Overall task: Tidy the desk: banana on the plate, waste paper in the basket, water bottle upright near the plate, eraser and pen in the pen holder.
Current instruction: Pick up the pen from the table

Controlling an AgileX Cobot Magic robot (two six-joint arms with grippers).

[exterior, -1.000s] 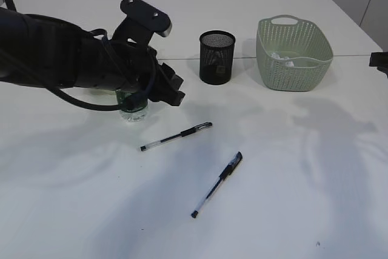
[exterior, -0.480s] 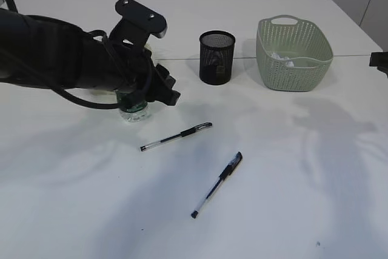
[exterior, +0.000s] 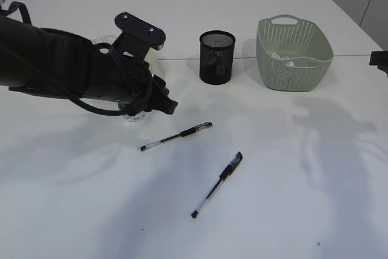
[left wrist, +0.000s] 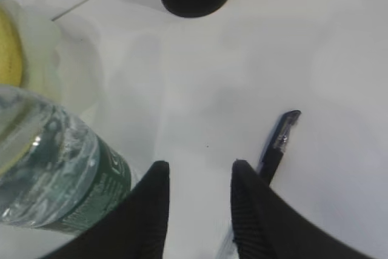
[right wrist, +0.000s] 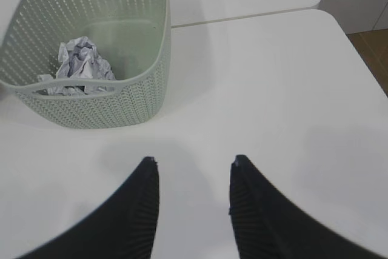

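Standing just left of the open left hand (left wrist: 197, 210); water bottle (left wrist: 54, 180)

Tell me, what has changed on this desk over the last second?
The left arm with its hand has moved slightly to the left and down, leaving the water bottle standing beside the plate; its fingers are open with nothing between them. The two pens, the pen holder and the basket stayed where they were.
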